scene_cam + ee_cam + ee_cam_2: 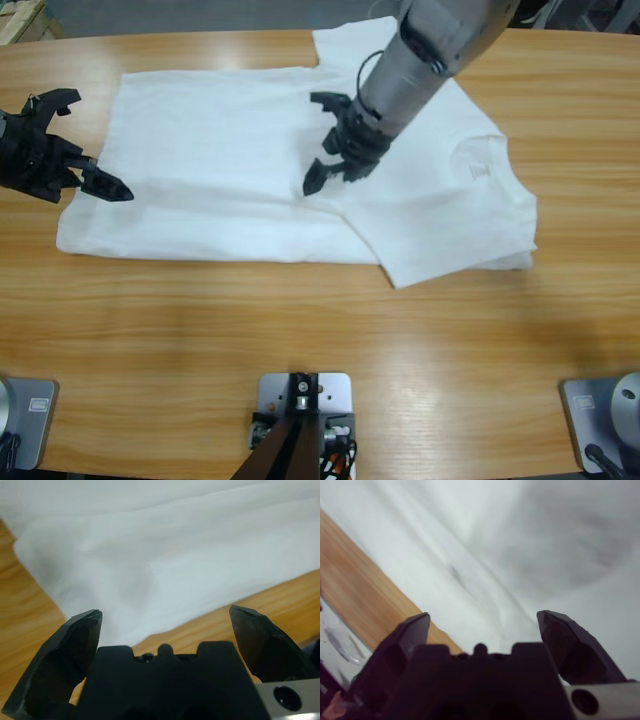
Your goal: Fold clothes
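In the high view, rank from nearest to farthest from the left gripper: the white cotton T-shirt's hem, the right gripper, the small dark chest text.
1. T-shirt's hem, beside the left gripper, far left.
2. Right gripper, over the shirt's middle.
3. Chest text, far right.

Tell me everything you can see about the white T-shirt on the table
The white T-shirt looks like plain soft cotton and lies flat on the wooden table, spread sideways. Its front long side is folded over, with a small dark mark near the neck end. The left gripper, jaws open, sits at the shirt's left edge. The right gripper, also open, hovers over the shirt's middle; whether it touches is unclear.
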